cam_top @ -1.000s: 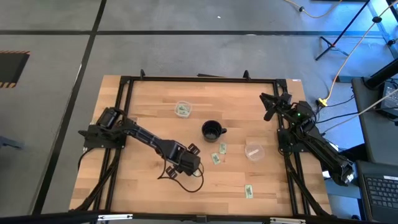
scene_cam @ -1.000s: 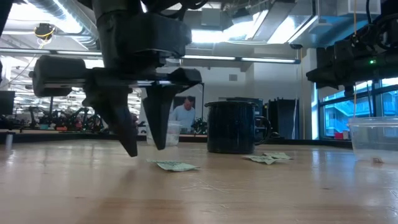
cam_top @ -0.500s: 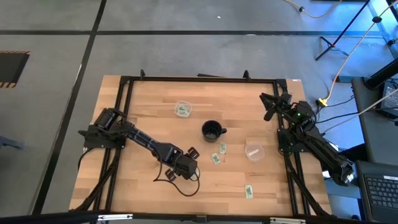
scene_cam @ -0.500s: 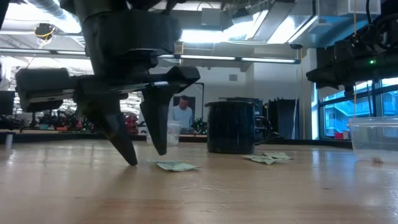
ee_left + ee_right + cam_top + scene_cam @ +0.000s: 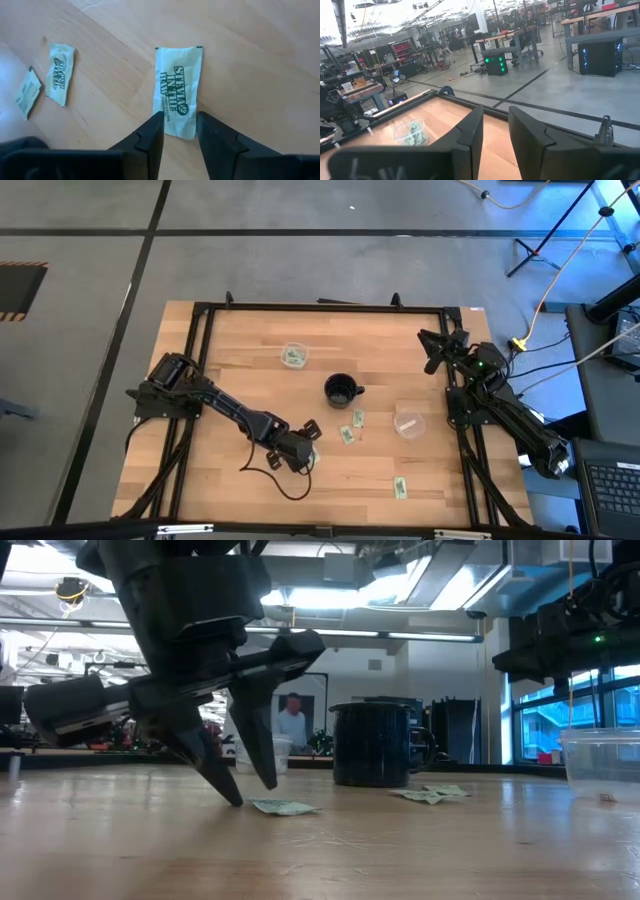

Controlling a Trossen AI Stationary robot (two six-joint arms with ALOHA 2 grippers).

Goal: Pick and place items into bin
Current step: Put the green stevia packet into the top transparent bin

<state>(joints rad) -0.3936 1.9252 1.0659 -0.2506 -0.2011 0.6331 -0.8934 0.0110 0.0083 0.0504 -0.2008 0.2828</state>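
I see my left gripper (image 5: 179,125) low over a packet (image 5: 177,90) — fingers narrowly parted, nothing held — near the black mug (image 5: 341,390); right gripper (image 5: 495,130) parked, narrow gap.

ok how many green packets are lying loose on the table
4 packets: one at the left fingers, two beside each other near the mug, one toward the table's front edge. The clear cup holds more, too small to count.
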